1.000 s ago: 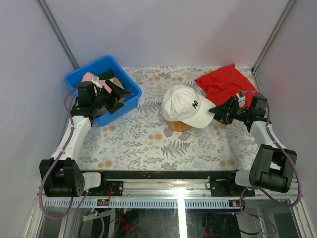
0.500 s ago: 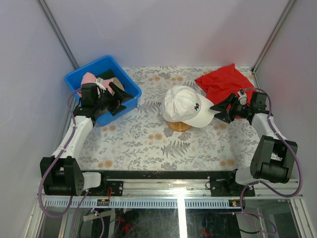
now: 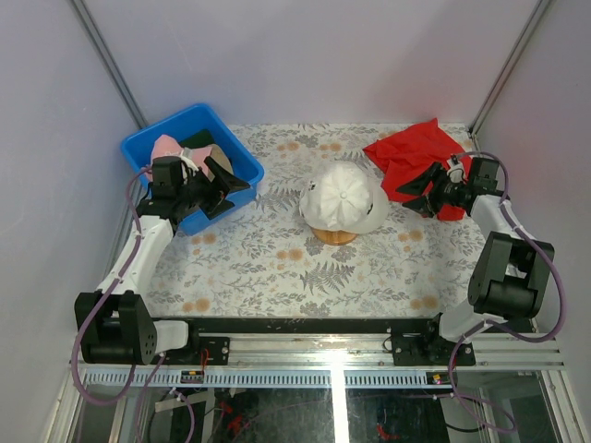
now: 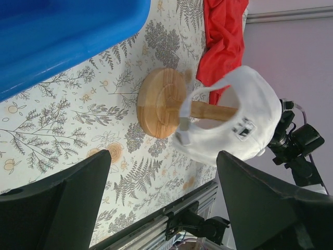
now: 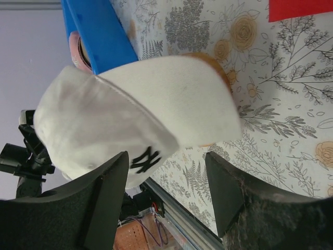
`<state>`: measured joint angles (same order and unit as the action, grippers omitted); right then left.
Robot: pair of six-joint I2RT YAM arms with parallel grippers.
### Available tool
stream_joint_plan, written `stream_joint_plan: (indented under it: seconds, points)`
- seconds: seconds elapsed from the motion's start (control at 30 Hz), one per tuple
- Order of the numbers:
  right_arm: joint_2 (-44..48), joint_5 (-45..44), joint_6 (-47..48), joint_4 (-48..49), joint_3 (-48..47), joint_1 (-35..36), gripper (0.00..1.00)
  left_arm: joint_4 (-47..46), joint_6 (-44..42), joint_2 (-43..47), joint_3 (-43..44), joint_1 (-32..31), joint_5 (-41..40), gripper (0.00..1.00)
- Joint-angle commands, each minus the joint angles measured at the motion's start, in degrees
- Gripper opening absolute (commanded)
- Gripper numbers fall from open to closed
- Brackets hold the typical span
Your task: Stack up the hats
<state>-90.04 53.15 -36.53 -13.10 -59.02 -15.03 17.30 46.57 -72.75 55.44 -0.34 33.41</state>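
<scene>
White is the hat in the middle: the white cap (image 3: 340, 194) sits on top of the wooden stand (image 3: 334, 236), and no other hat is on it yet. Its brim points toward the right side and its back strap faces the left side, so it lies long-ways from one arm to the other. The other three hats are in the blue bin (image 3: 192, 111) at the far left: the pink cap (image 3: 167, 146), the dark green cap (image 3: 198, 139) and the tan cap (image 3: 216, 157). I think one of these has to be picked up next. The left gripper (image 3: 224, 191) is much nearer to them. It hangs over the bin's near corner with the tan cap just beside it, but it points away from the hats, toward the stand. Its fingers are spread wide and hold nothing. The right gripper (image 3: 417, 192) is just to the right of the white cap, over the red cloth (image 3: 411, 149), only partly open and bare. Everything rests on a table (image 3: 277, 263) with a flower and fern pattern, and pale plain walls (image 3: 305, 55) stand around it.
</scene>
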Motion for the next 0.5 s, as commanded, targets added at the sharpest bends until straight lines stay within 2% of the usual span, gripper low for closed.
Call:
stream_joint_plan:
  seconds: [0.0, 0.17, 0.3, 0.47]
  points:
    - [0.04, -2.07, 2.42, -1.9, -2.82, -0.23, 0.68, 0.45, -1.48, 0.41, -0.2, -0.24, -0.7, 0.82]
    - [2.37, -4.92, 5.82, -5.69, -4.05, -0.18, 0.68, 0.63, -1.74, 0.8, -0.59, -0.19, -1.11, 0.82]
    - [5.23, -3.67, 4.75, -5.36, -4.51, 1.22, 0.68, -0.95, -0.63, 0.64, -0.49, -0.4, -0.14, 0.82]
    - [7.99, -3.51, 3.32, -4.01, -3.66, 3.27, 0.68, -3.92, -0.55, -1.85, 4.17, -3.74, 1.08, 0.82]
